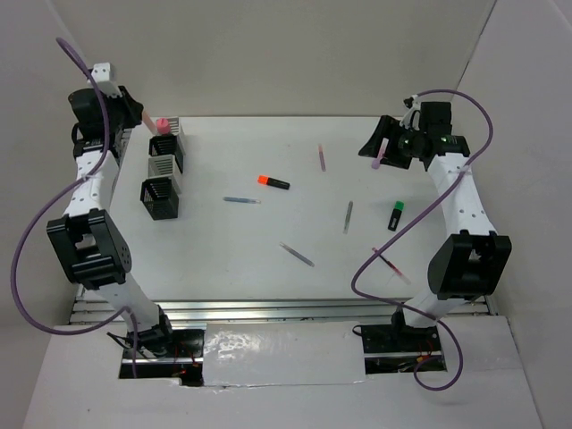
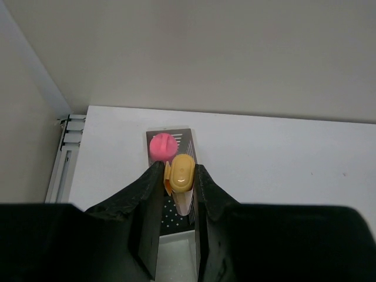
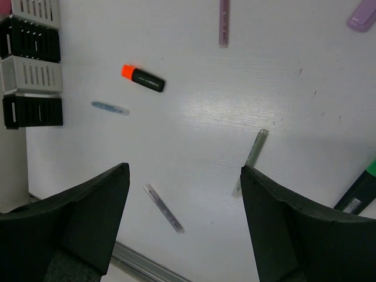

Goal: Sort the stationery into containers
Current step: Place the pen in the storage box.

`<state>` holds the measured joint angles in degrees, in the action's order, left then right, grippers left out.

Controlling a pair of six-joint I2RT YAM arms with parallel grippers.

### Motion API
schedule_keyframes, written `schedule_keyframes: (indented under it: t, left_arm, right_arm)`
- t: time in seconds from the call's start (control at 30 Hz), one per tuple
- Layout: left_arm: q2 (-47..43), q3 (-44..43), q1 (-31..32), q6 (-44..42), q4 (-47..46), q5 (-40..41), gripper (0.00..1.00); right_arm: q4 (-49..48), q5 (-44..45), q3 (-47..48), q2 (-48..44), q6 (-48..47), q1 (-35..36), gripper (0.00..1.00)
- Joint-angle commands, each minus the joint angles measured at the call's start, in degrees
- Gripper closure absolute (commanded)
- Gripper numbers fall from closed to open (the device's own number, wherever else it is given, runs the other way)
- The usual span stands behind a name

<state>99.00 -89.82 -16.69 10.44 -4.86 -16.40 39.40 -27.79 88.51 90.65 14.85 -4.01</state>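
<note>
My left gripper (image 2: pixel 179 170) is shut on the yellow-orange highlighter (image 2: pixel 182 172) and holds it upright over a black mesh container (image 2: pixel 176 217). A pink marker (image 2: pixel 163 145) stands in that container. In the top view, the left gripper (image 1: pixel 143 116) is at the far-left container cluster (image 1: pixel 162 167). My right gripper (image 3: pixel 185 169) hangs open and empty high above the table, far right in the top view (image 1: pixel 386 143). On the table lie the orange-capped marker (image 1: pixel 273 182), blue pen (image 1: pixel 241 200), pink pen (image 1: pixel 321 157), grey pen (image 1: pixel 348 216) and green-capped marker (image 1: pixel 395 215).
A purple marker (image 3: pixel 361 14) lies beside the right gripper. Another thin pen (image 1: pixel 296 254) and a red pen (image 1: pixel 391 265) lie near the front edge. White walls close in the table at the back and on both sides. The right arm's cable (image 1: pixel 366 268) loops over the front right.
</note>
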Motion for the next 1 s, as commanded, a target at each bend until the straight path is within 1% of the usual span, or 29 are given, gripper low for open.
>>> schedule_keyframes:
  t: [0.0,0.13,0.23,0.4,0.47,0.5,0.6,0.67,0.8,0.87,0.9,0.97]
  left_arm:
    - [2.68,-1.94,1.21,-2.7,-5.06,-1.09,1.0]
    - [4.35,0.08,2.27,-5.24,-7.53,-0.73,1.0]
    - [6.73,-0.79,2.89,-7.0,-6.65,-1.35,1.0]
    - [9.54,-0.8,3.51,-8.59,-7.53,0.85,1.0]
    - [10.33,-1.14,3.59,-8.85,-7.18,1.11,0.96]
    - [11.21,-1.32,3.59,-9.2,-7.18,1.2,0.91]
    - [12.53,-1.59,3.68,-9.64,-7.44,2.07,0.85]
    - [13.41,-1.76,3.68,-9.73,-7.53,2.34,0.84]
    - [14.46,-1.85,4.03,-9.73,-7.27,2.51,0.78]
    - [14.9,-1.93,4.29,-9.73,-7.01,2.87,0.77]
    - [15.34,-1.85,4.47,-11.82,-6.92,3.48,0.77]
    - [15.52,-1.5,4.47,-12.02,-7.35,3.66,0.77]
  right_arm:
    - [-3.36,3.62,0.43,-2.5,-0.7,1.02,0.18]
    - [-3.71,4.76,1.22,-1.97,-0.79,0.76,0.18]
    - [-3.1,3.8,2.1,-0.92,-0.7,0.5,0.18]
    - [-2.92,4.23,1.93,-0.12,-0.53,0.58,0.18]
    - [-3.18,4.59,1.75,-0.04,-0.53,0.58,0.18]
    - [-3.27,4.67,1.84,0.05,-0.61,0.5,0.18]
    - [-2.66,4.76,2.72,0.93,-0.35,0.58,0.18]
    - [-2.4,4.68,3.07,1.37,-0.26,0.67,0.18]
    - [-2.48,5.03,2.9,1.55,0.0,0.58,0.18]
    - [-2.4,4.94,2.9,1.63,-0.09,0.67,0.18]
    - [-2.13,4.85,2.9,1.81,-0.09,0.76,0.18]
    - [-2.22,4.68,2.63,1.63,0.0,0.67,0.18]
